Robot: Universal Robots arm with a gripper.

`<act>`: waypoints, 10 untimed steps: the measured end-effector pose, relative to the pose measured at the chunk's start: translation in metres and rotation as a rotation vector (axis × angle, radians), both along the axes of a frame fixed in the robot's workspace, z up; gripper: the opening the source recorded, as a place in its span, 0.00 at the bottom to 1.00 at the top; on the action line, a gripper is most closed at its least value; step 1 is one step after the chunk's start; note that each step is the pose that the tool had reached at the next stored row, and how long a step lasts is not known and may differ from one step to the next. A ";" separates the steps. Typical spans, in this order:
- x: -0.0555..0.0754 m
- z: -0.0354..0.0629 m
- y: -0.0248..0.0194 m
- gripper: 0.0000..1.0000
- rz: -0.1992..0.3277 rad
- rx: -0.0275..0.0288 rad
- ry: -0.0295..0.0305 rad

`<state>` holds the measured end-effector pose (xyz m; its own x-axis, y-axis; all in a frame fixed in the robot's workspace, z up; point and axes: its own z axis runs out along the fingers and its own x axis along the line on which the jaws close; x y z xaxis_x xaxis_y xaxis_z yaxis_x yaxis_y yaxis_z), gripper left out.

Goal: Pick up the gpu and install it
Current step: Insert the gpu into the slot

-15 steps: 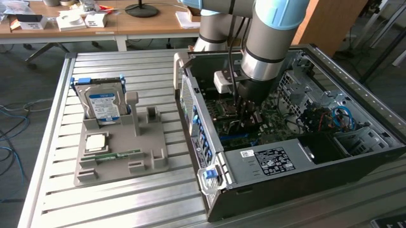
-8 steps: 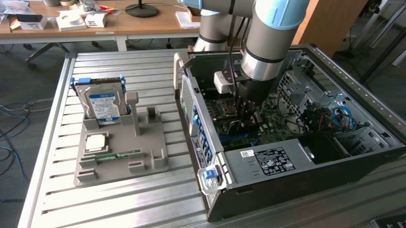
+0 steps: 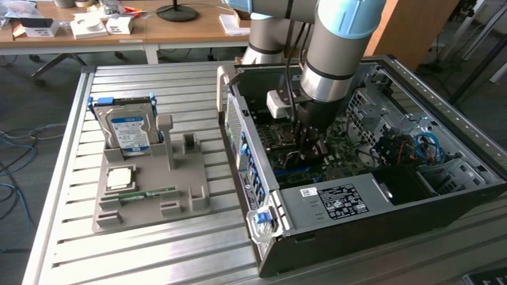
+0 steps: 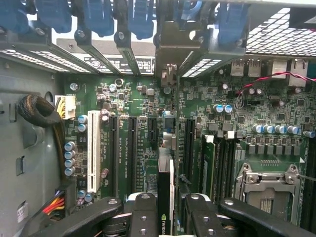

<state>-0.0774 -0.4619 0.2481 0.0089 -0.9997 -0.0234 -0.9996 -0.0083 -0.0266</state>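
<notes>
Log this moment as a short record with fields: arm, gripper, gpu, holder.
arm: reaches down into the open case
gripper: shut on the gpu
gpu: held on edge over the motherboard, parallel to its long slots; cannot tell if it is seated
holder: on the table, to the exterior view's left of the case; hard drive upright in it, memory stick standing on its long edge

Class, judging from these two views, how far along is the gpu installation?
Done: the gpu is off the grey holder and inside the computer case. In hand: the pincer grips it edge-on above the motherboard. Left: seating it; a full fit isn't evident.
</notes>
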 end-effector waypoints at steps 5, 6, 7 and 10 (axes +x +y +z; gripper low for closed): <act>-0.001 -0.0009 0.0000 0.26 0.000 -0.0001 0.0001; -0.001 -0.0010 0.0000 0.26 0.000 0.0001 0.0000; -0.001 -0.0010 0.0000 0.26 0.000 0.0000 0.0000; -0.001 -0.0010 0.0000 0.26 0.000 0.0001 0.0000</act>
<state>-0.0782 -0.4619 0.2471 0.0090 -0.9997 -0.0235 -0.9996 -0.0084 -0.0266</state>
